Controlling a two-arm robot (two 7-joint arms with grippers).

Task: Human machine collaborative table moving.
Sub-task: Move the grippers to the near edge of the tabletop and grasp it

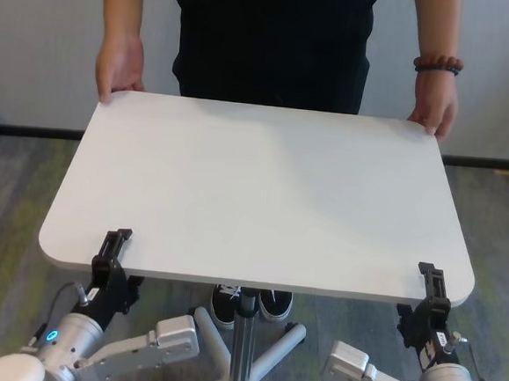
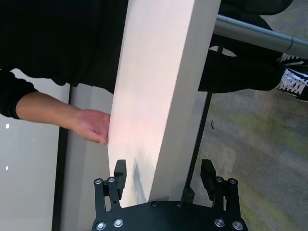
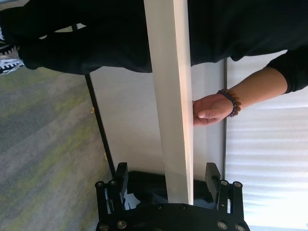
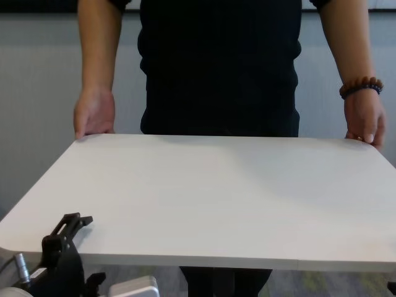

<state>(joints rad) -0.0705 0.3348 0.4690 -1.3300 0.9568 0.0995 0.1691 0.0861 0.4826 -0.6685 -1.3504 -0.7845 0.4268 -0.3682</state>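
White matte rectangular surface (image 1: 263, 191) sits between both spread tools, left tool (image 2: 166, 175) and right tool (image 3: 167, 175), unclamped; if the black-shirted human (image 1: 276, 33) pulls, your edge slips free.

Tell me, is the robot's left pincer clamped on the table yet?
Open: the left pincer straddles the table edge, gaps showing beside both fingers.

Left hand (image 1: 111, 252) and right hand (image 1: 433, 289) low at the near side, fingers spread wide.
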